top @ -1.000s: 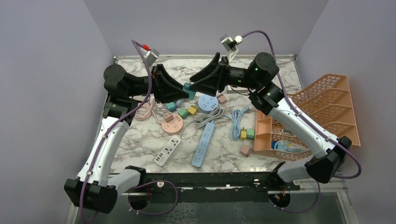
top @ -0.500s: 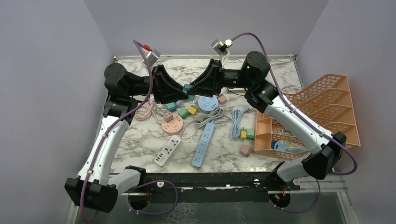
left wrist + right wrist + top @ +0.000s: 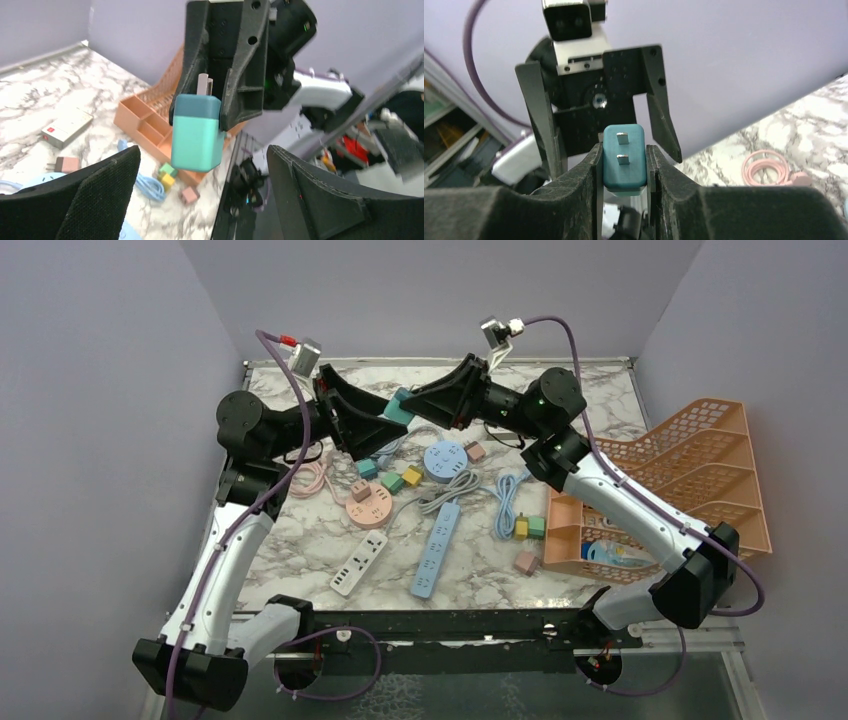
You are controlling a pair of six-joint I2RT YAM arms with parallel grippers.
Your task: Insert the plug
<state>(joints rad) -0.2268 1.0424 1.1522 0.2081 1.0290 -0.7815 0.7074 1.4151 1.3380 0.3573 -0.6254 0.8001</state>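
The right gripper [image 3: 624, 150] was clenched on the teal plug [image 3: 624, 172], its two fingers pressing the plug's flat sides. The two metal prongs [image 3: 622, 137] faced back toward the right wrist camera, not out past the fingertips. Directly opposite, the left gripper [image 3: 202, 150] was released, with its fingers spread wide and the plug's free end between them. In the left wrist view the plug sat in line with that gap, its free end inside it.

Both arms met high over the far half of the table [image 3: 300, 530], so the plug hung in the air, well apart from every socket. Below lay a round blue socket [image 3: 446, 460], a round pink socket [image 3: 368, 505], a blue power strip [image 3: 436, 550] and a white power strip [image 3: 359, 563]. Small coloured adapters and coiled cables lay scattered among them. The orange basket [image 3: 700, 470] stood off to the right.

Judging by this, the step in hand was a handover — insertion itself had not begun. With the prongs turned inward, the right arm could hardly have pushed them into anything. The next move probably called for the left fingers to close squarely on the free end of the teal body. The prongs would need to stay exposed, and the right fingers should let go only once that hold was firm. Which socket was meant to take the plug could not be told.
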